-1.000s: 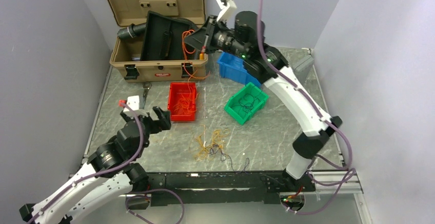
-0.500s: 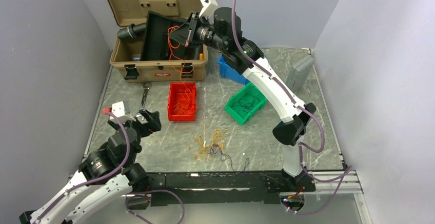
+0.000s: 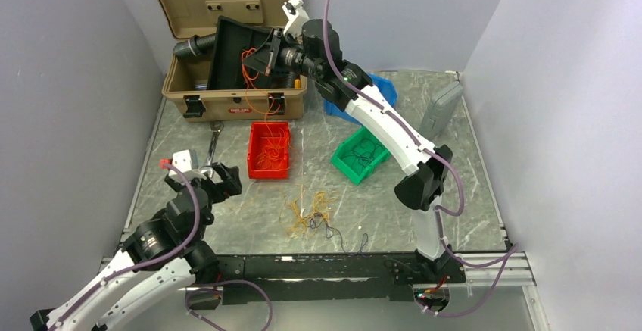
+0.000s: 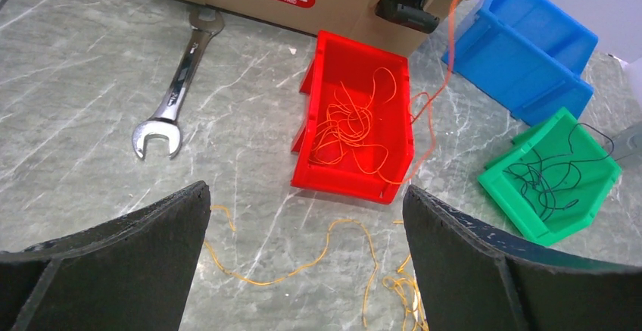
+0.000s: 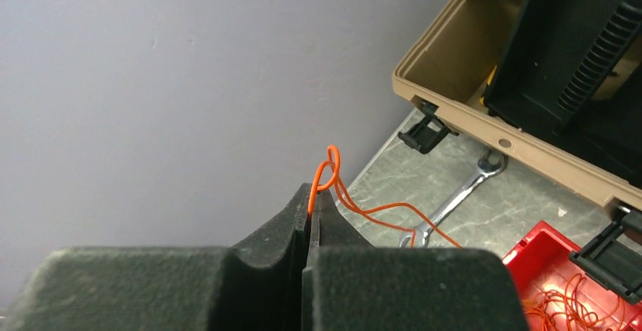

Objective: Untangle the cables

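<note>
Top external view: over the last second the right arm swings from above the blue bin (image 4: 522, 73) toward the far-left corner of the tabletop (image 3: 227, 217), and its right hand (image 3: 266, 57) now hangs over the open tan case (image 3: 227, 107). The right wrist view shows this hand (image 5: 310, 202) clenched on a single orange wire (image 5: 331, 172), whose looped end stands just above the closed jaws. From there the strand drops past the case front toward the red bin (image 4: 341, 183); whether its tail lies inside cannot be told. The sweep probably draws one long strand out to full length, so one wire is being separated while the main work is undone. Meanwhile the left arm draws back toward the near-left corner; its left hand (image 3: 204, 182) is spread wide and holds nothing. The remaining cables (image 3: 310, 213), mostly yellow and orange with a few dark strands, lie tangled on the tabletop by the middle of the near edge, touched by neither hand. Contents: the red bin holds loose orange wires; the green bin (image 4: 522, 210) holds thin black wires; the blue bin shows none in its visible part; the case holds a black tray (image 3: 238, 51) and a black hose (image 3: 193, 45).
</note>
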### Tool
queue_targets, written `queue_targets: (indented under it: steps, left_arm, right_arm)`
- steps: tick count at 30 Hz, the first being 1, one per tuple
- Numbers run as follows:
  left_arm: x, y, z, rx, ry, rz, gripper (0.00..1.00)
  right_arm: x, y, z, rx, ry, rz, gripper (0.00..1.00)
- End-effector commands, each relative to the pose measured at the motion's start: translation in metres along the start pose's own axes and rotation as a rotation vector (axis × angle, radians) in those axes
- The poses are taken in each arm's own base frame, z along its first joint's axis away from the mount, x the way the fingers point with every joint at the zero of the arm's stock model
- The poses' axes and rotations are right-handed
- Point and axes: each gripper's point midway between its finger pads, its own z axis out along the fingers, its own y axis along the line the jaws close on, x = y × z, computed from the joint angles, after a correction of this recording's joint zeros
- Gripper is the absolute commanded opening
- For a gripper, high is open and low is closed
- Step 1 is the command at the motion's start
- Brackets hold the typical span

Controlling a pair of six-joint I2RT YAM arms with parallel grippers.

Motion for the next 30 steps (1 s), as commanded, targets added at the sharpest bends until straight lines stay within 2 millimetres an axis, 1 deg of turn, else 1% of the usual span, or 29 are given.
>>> queue_targets:
  steps: [1,5,10,13,17,19,22,24,28,30]
  left_arm:
    - [-0.002,-0.015,0.005,0.045,-0.004,0.012,0.99]
    - [0.002,-0.024,0.009,0.073,0.014,0.033,1.0]
    - [0.003,-0.033,0.011,0.1,0.022,0.045,0.99]
    - [-0.001,-0.036,0.011,0.111,0.015,0.045,0.99]
    - [-0.004,-0.035,0.009,0.109,0.007,0.044,0.99]
    - [-0.006,-0.035,0.009,0.109,0.003,0.042,0.99]
    - [-0.007,-0.032,0.008,0.106,-0.003,0.04,0.99]
    - [-0.007,-0.03,0.007,0.102,-0.007,0.039,0.99]
    - [-0.007,-0.028,0.007,0.093,-0.008,0.041,0.99]
    - [-0.007,-0.026,0.006,0.087,-0.006,0.041,0.99]
  right_arm:
    - [-0.022,0.029,-0.009,-0.071,-0.06,-0.034,0.0]
    - [-0.04,0.05,-0.024,-0.102,-0.101,-0.062,0.0]
    - [-0.05,0.077,-0.036,-0.149,-0.136,-0.089,0.0]
    - [-0.053,0.089,-0.037,-0.171,-0.151,-0.107,0.0]
    - [-0.054,0.096,-0.034,-0.206,-0.161,-0.103,0.0]
    - [-0.054,0.103,-0.033,-0.23,-0.166,-0.106,0.0]
    - [-0.054,0.106,-0.028,-0.245,-0.177,-0.109,0.0]
    - [-0.051,0.101,-0.023,-0.239,-0.175,-0.105,0.0]
    - [-0.036,0.081,-0.009,-0.206,-0.149,-0.094,0.0]
    - [-0.027,0.068,-0.002,-0.182,-0.13,-0.09,0.0]
